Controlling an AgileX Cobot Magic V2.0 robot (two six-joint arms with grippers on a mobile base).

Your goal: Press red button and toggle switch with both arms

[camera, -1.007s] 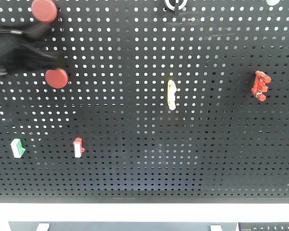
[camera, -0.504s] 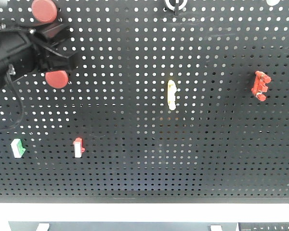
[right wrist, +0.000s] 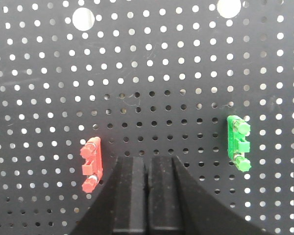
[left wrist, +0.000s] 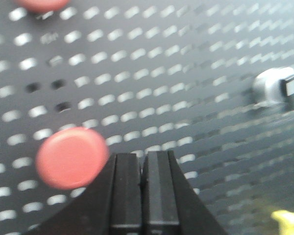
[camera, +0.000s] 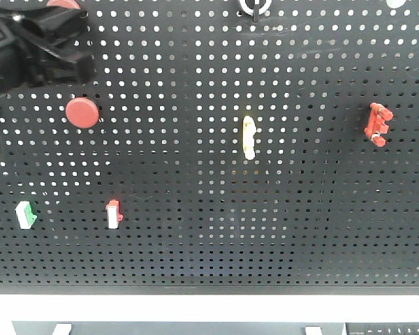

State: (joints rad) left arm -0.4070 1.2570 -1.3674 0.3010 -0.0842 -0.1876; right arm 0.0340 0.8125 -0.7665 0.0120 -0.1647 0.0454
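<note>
L pincer [left wrist: 143,157] is closed, fingers pressed together w/ nothing between, prob. so the blunt tip can poke. The round red plastic button [left wrist: 71,157] sits just left of its tip; contact can't be told. The small round silver-ringed switch [left wrist: 277,88] w/ black knob is well off up-right. R pincer [right wrist: 149,159] is closed & empty, facing the black perforated metal board [right wrist: 186,98] btw a red plastic clip [right wrist: 91,165] to its left & a green plastic clip [right wrist: 239,143] to its right. The switch isn't in its view.

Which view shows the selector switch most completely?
The left wrist view: almost the whole switch appears there, though blurred. The front view cuts it off at the top edge; the right wrist view does not show it.
</note>
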